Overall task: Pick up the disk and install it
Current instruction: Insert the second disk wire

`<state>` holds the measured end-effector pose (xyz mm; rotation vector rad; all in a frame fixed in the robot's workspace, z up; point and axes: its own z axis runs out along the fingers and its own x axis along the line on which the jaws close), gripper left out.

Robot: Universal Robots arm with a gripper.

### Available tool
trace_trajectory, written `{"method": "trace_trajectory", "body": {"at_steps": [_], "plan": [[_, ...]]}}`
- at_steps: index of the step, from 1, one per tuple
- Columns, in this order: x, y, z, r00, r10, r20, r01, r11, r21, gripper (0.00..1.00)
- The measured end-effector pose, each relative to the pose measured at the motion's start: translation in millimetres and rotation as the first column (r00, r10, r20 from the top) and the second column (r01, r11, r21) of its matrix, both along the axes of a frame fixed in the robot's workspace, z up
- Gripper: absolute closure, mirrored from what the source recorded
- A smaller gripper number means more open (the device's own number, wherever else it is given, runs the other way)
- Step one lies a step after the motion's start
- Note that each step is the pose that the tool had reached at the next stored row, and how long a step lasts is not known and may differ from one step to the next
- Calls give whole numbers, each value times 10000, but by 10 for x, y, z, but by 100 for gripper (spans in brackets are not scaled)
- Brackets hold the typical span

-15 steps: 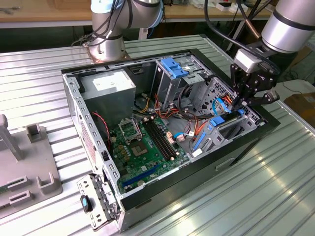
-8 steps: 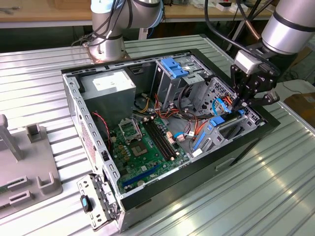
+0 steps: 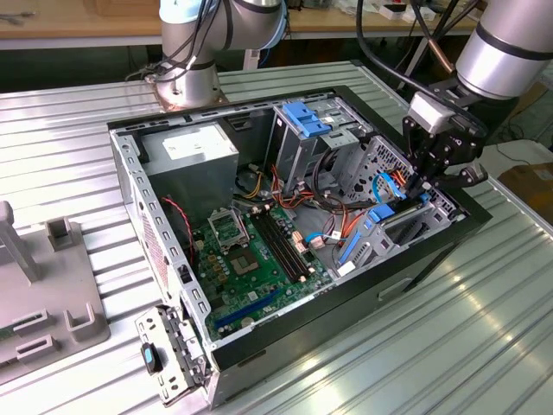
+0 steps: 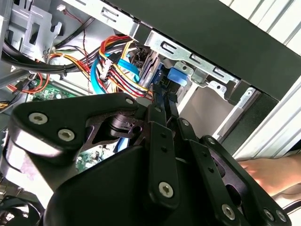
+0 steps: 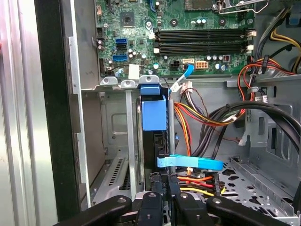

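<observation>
We are looking at an open computer case [image 3: 285, 320] lying on a ribbed metal table [image 3: 449, 346]. The gripper [image 3: 425, 186] is reaching into the case's drive bay, its jaws closed on the disk [image 5: 154, 113]. The disk is standing on edge in the bay's slot, beside the motherboard [image 5: 188, 42], with its blue carrier showing. A hand [image 4: 275, 172] is resting just outside the case wall.

Table [image 3: 484, 337] is showing ribbed bare metal w/ dull sheen. PC case [image 3: 138, 186] is looking like matt grey sheet metal, perforated in places. Disk [image 5: 154, 113] is showing bright blue smooth plastic carrier. Hand [image 3: 425, 186] is looking matt black metal w/ shiny screws; arm [image 3: 505, 43] is gleaming silver, smooth.
</observation>
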<state>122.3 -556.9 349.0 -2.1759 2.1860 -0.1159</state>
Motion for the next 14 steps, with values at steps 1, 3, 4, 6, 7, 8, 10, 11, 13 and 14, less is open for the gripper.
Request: {"method": "trace_trajectory", "body": {"at_steps": [1, 3, 4, 6, 7, 8, 10, 11, 13, 14], "plan": [[-3, 0, -5, 10000, -30, 0, 30, 10000, -1, 84], [-3, 0, -12, 10000, -52, 0, 52, 10000, 2, 84], [-3, 0, -18, 10000, -58, 0, 58, 10000, 3, 84], [-3, 0, -34, 10000, -80, 0, 80, 10000, -3, 84], [-3, 0, -41, 10000, -89, 0, 89, 10000, -4, 84], [-3, -1, -49, 10000, -99, -1, 99, 10000, -5, 84], [-3, -1, -59, 9999, -117, -1, 117, 9999, -4, 84], [-3, -1, -60, 9999, -119, -1, 119, 9999, -2, 84], [-3, -1, -61, 9999, -120, -1, 120, 9999, -1, 84], [-3, -1, -61, 9999, -120, 0, 120, 9999, -1, 84]]}}
